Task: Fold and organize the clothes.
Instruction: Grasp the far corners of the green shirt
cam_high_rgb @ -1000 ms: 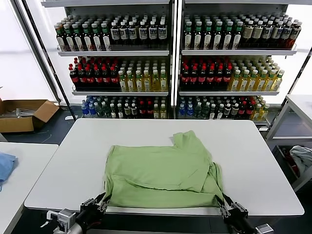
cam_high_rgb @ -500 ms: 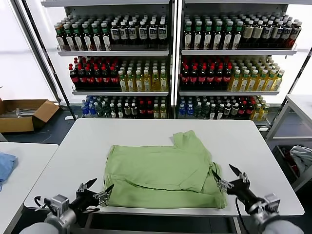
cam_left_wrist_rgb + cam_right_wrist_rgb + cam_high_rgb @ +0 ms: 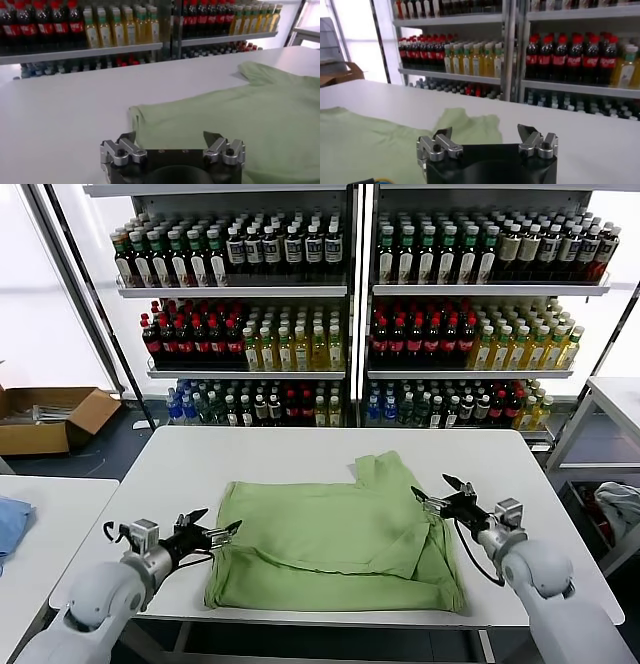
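The light green polo shirt [image 3: 330,544] lies partly folded on the white table [image 3: 150,494], one sleeve sticking out toward the far side. Its collar, buttons and print are hidden. My left gripper [image 3: 212,533] is open and empty, just above the table at the shirt's left edge. My right gripper [image 3: 436,494] is open and empty, above the shirt's right edge near the far sleeve. The shirt also shows in the left wrist view [image 3: 235,110] beyond the open left gripper [image 3: 170,137], and in the right wrist view [image 3: 385,140] beyond the open right gripper [image 3: 485,134].
Shelves of bottles [image 3: 350,314] stand behind the table. A second table [image 3: 40,524] at the left carries a blue cloth [image 3: 10,524]. A cardboard box [image 3: 50,419] lies on the floor at the far left. A pale cloth [image 3: 620,509] lies in a dark crate at the right.
Both grippers have moved forward from the table's near edge to the shirt's left and right sides. The shirt's near edge still lies folded over.
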Controlling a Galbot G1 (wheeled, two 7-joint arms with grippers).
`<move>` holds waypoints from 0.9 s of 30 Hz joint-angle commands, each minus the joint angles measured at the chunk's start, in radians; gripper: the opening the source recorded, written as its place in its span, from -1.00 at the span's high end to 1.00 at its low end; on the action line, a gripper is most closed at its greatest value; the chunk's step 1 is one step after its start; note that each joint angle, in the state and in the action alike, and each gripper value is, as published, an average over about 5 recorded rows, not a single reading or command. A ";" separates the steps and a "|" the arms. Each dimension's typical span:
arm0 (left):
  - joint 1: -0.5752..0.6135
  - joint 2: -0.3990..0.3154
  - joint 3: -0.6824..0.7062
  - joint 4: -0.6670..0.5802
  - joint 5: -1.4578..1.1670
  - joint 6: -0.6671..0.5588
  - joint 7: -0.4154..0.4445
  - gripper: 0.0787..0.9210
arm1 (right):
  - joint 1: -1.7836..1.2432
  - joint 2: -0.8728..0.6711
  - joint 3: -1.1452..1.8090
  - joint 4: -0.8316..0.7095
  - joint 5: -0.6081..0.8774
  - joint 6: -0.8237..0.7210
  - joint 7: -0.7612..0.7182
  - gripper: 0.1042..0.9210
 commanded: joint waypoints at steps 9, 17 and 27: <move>-0.414 -0.031 0.219 0.421 -0.024 -0.007 0.026 -0.77 | 0.350 0.156 -0.135 -0.448 -0.093 -0.023 -0.045 -0.76; -0.437 -0.045 0.233 0.475 -0.022 -0.008 0.028 -0.77 | 0.358 0.200 -0.143 -0.486 -0.126 -0.021 -0.039 -0.76; -0.351 -0.064 0.226 0.409 -0.020 0.001 0.028 -0.77 | 0.330 0.235 -0.133 -0.467 -0.130 -0.040 -0.023 -0.62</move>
